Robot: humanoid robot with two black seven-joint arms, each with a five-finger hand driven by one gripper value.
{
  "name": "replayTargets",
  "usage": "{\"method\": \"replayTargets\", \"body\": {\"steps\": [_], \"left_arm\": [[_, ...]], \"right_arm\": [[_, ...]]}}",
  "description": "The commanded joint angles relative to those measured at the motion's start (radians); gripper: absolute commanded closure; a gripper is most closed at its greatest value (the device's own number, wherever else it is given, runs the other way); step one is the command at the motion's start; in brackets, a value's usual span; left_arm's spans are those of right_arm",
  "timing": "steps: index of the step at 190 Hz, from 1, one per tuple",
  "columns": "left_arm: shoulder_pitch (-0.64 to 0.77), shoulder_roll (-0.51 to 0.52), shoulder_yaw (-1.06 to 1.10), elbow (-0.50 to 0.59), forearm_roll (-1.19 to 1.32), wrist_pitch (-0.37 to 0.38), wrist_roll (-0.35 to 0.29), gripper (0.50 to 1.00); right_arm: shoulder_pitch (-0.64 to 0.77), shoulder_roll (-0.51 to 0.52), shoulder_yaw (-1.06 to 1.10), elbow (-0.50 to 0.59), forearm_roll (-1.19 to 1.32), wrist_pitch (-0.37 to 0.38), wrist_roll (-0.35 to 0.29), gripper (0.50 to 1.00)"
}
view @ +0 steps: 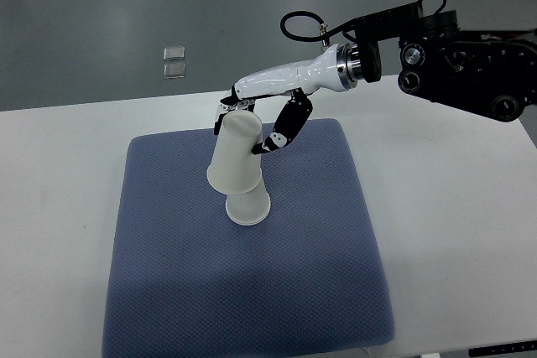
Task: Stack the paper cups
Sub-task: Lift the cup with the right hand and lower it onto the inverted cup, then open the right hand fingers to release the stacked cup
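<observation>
One white paper cup sits mouth-down on the blue cushion (252, 291), and another is held above it. The upper cup (237, 155) is tilted and held at its base end by my right hand (252, 127), whose arm comes in from the right edge. Its fingers curl around the cup, thumb on the right side. The upper cup's open mouth is lowered partly over the lower cup (248, 206), of which only the rim end shows. My left hand does not appear in the picture.
The cushion lies on a white table (453, 232). Grey floor lies beyond the table's far edge, with two small clear squares (174, 61) on it. The black right arm (461, 69) hangs over the table's far right corner.
</observation>
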Motion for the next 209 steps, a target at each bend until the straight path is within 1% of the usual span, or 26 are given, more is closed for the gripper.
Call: {"method": "replayTargets", "body": {"steps": [1, 98, 134, 158, 209], "left_arm": [[0.000, 0.000, 0.000, 0.000, 0.000, 0.000, 0.000, 0.500], [0.000, 0.000, 0.000, 0.000, 0.000, 0.000, 0.000, 0.500], [0.000, 0.000, 0.000, 0.000, 0.000, 0.000, 0.000, 0.500], [0.000, 0.000, 0.000, 0.000, 0.000, 0.000, 0.000, 0.500], [0.000, 0.000, 0.000, 0.000, 0.000, 0.000, 0.000, 0.500]], "right_arm": [[-0.009, 0.013, 0.000, -0.011, 0.001, -0.002, -0.006, 0.901], [-0.008, 0.025, -0.003, -0.042, -0.001, 0.001, -0.006, 0.895], [0.014, 0.014, -0.002, -0.042, 0.005, 0.010, -0.005, 0.893], [0.027, 0.010, 0.001, -0.042, 0.009, 0.038, -0.005, 0.893], [0.015, 0.020, 0.000, -0.043, -0.001, 0.038, -0.005, 0.893]]}}
